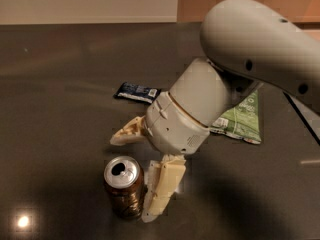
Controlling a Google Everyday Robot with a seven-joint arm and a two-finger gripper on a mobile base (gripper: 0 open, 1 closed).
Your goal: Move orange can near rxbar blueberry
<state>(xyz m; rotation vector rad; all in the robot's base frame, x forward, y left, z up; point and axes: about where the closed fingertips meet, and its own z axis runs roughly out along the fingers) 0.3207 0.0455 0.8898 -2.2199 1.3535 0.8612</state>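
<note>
The orange can [123,188] stands upright on the dark table [60,84] at the front, brownish-orange with a silver top and pull tab. My gripper [130,179] is open and low over the table, with the can between its cream fingers. One finger [161,189] stands right beside the can's right side. The other finger [127,133] reaches out just behind the can. I cannot tell whether either finger touches it. The rxbar blueberry [136,91], a small flat dark blue wrapper with white print, lies further back, behind the gripper's wrist.
A green snack bag [241,120] lies at the right, partly hidden by my white arm [250,49]. A wall runs along the table's far edge [90,23]. A bright light reflection sits on the table at front left [22,221].
</note>
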